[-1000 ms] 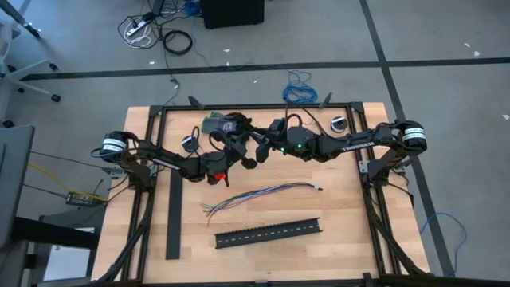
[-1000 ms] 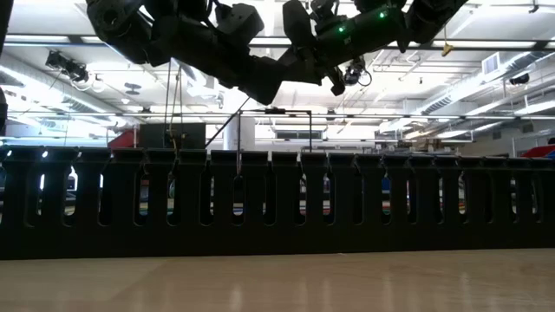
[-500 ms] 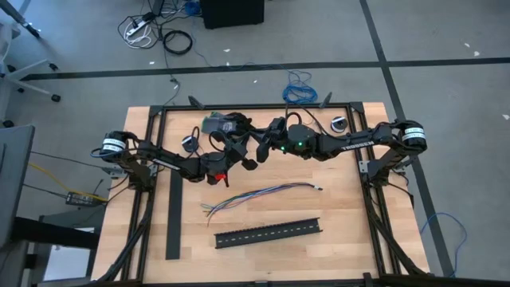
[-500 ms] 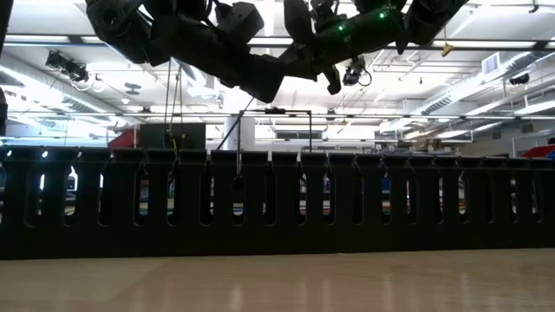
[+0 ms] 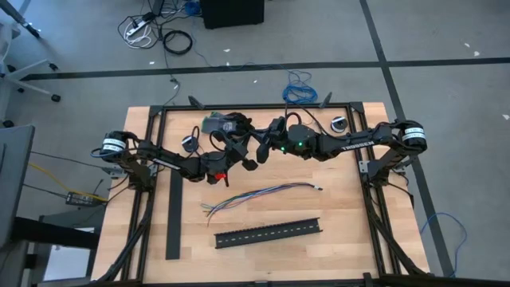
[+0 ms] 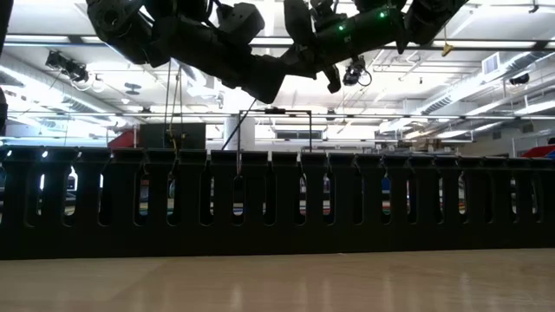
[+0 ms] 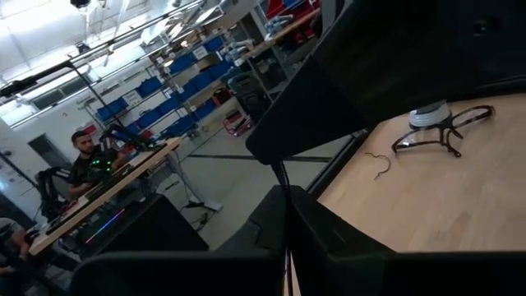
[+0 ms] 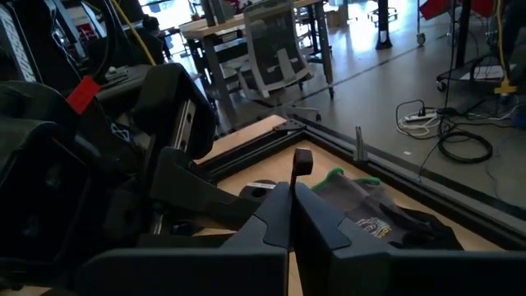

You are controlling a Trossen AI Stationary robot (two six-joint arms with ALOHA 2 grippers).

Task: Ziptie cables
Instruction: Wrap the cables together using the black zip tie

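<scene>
Cables (image 5: 259,195) lie loose on your table (image 5: 351,231), the splayed end toward the left arm's side, between the raised arms and the black slotted channel (image 5: 268,231), which rests just beside them nearer the front edge. Your left tool (image 5: 239,145) and right tool (image 5: 263,147) meet high above the table's far half, well clear of the cables. Both tools are fully closed; each wrist view shows its fingers pressed together, though whether anything thin sits between them cannot be told.
</scene>
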